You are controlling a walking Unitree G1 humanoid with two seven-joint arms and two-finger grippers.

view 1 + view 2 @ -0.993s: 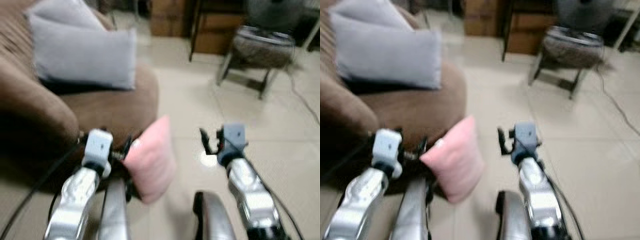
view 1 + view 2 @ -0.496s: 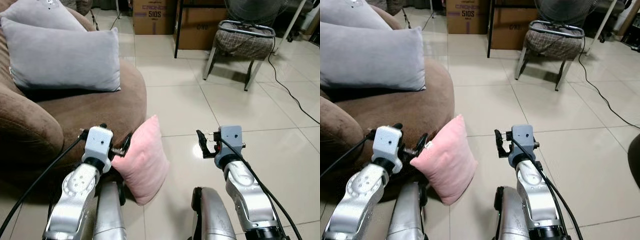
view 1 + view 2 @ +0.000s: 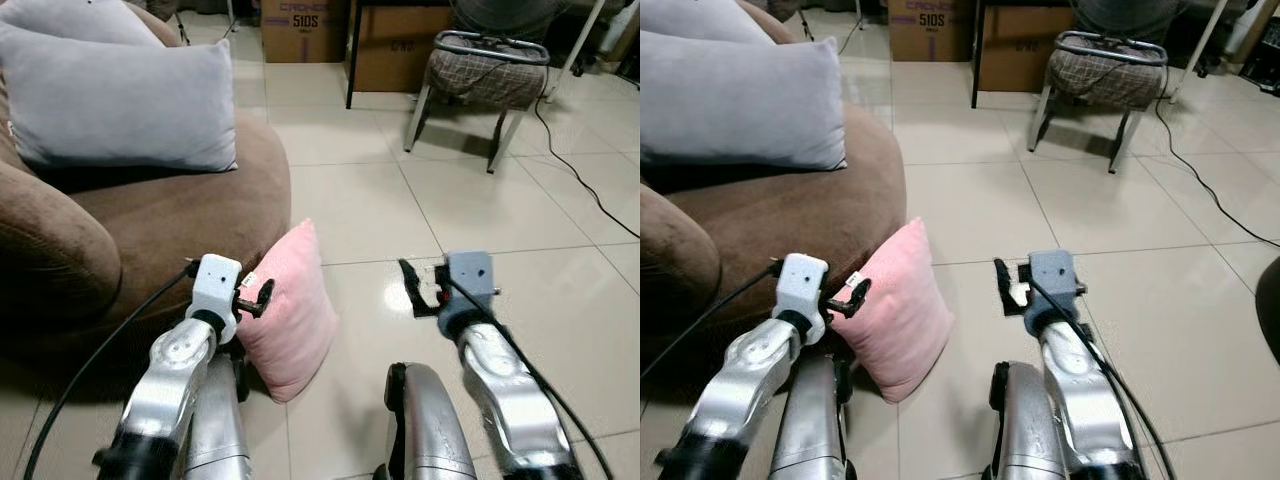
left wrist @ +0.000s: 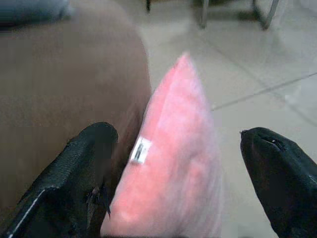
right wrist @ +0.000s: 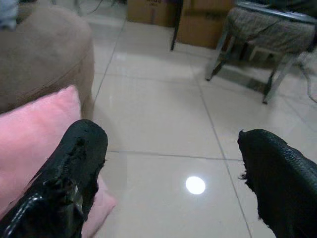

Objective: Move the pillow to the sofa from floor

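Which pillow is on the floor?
The pink pillow, standing on the tiles against the sofa, by the left claw. The grey pillows lie on the sofa.

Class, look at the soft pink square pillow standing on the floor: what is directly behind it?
The pink pillow leans on the rounded front of the brown fabric sofa. Cream floor tiles lie beyond. The pillow covers where sofa meets floor.

Pink pillow (image 3: 292,315), brown sofa (image 3: 150,215)
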